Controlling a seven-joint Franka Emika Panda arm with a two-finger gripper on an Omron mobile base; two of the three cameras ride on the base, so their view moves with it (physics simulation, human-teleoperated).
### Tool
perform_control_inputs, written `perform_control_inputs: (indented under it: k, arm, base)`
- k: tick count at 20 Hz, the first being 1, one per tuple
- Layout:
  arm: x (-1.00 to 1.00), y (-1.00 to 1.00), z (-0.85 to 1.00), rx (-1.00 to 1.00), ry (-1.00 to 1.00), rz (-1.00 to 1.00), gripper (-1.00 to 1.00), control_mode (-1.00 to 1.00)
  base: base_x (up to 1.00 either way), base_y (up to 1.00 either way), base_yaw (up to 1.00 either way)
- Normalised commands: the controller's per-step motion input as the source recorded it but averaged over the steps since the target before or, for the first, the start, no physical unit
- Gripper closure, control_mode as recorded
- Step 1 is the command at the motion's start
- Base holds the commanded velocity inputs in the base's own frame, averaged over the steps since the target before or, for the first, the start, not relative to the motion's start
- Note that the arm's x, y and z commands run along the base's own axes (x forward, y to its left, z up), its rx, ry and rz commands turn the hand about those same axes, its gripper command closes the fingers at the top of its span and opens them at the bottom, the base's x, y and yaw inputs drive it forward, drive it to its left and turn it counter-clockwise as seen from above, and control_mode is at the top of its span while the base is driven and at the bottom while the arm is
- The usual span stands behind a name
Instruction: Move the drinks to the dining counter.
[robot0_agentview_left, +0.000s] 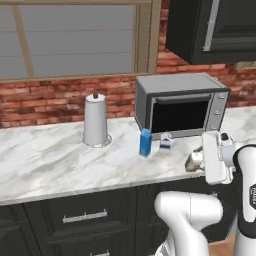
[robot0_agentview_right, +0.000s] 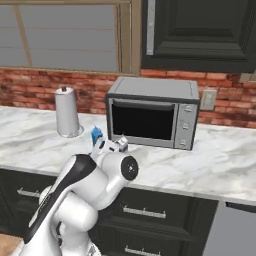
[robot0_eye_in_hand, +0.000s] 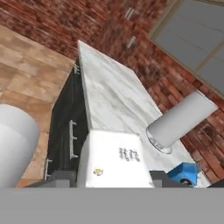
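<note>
Item: pale jar-like container (robot0_eye_in_hand: 114, 157). Boxy from the hand view, whitish face with a small patch of dark print and a tiny yellowish mark; greyish-tan from the left base view (robot0_agentview_left: 194, 160). Closed; contents cannot be told. Located at the front edge of the marble counter (robot0_agentview_left: 50, 160), in front of the toaster oven's right end, right of the other drinks. Whether resting on the top or just raised off it cannot be told.

Gripper (robot0_eye_in_hand: 114, 178): partly open, dark finger tips (robot0_eye_in_hand: 65, 177) set against the two opposite sides of the pale jar-like container, closed on it with no gap showing. Hand lying level, reaching in from the right in the left base view.

Blue carton (robot0_agentview_left: 145, 142): upright on the counter, taller than its neighbour, closed, in front of the oven's left corner; also in the right base view (robot0_agentview_right: 96, 134) and the hand view (robot0_eye_in_hand: 186, 172).

White-grey carton (robot0_agentview_left: 165, 141): short, upright, just right of the blue carton, apart from it.

Toaster oven (robot0_agentview_left: 180, 102): grey, door shut, dark glass, nothing made out inside; control panel on its right side (robot0_agentview_right: 186, 122).

Paper towel roll (robot0_agentview_left: 95, 120): white, upright on its holder, left of the carton, well apart.

Drawers (robot0_agentview_left: 85, 217): dark fronts, metal handles, all shut.
</note>
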Motion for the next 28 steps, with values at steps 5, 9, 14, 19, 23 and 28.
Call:
perform_control_inputs:
  k: [5, 9, 14, 19, 23, 28]
  arm:
    - [0.00, 0.00, 0.00, 0.00, 0.00, 0.00, 1.00, 1.00]
    - [0.00, 0.00, 0.00, 0.00, 0.00, 0.00, 1.00, 1.00]
    - [0.00, 0.00, 0.00, 0.00, 0.00, 0.00, 1.00, 1.00]
    - [0.00, 0.00, 0.00, 0.00, 0.00, 0.00, 1.00, 1.00]
    - [0.00, 0.00, 0.00, 0.00, 0.00, 0.00, 1.00, 1.00]
    - [0.00, 0.00, 0.00, 0.00, 0.00, 0.00, 1.00, 1.00]
  base:
    - [-1.00, 0.01, 0.23]
    - [-0.79, 0.08, 0.46]
    - [-0.14, 0.34, 0.59]
    - [-0.01, 0.35, 0.69]
    - [-0.13, 0.36, 0.74]
    - [-0.16, 0.42, 0.73]
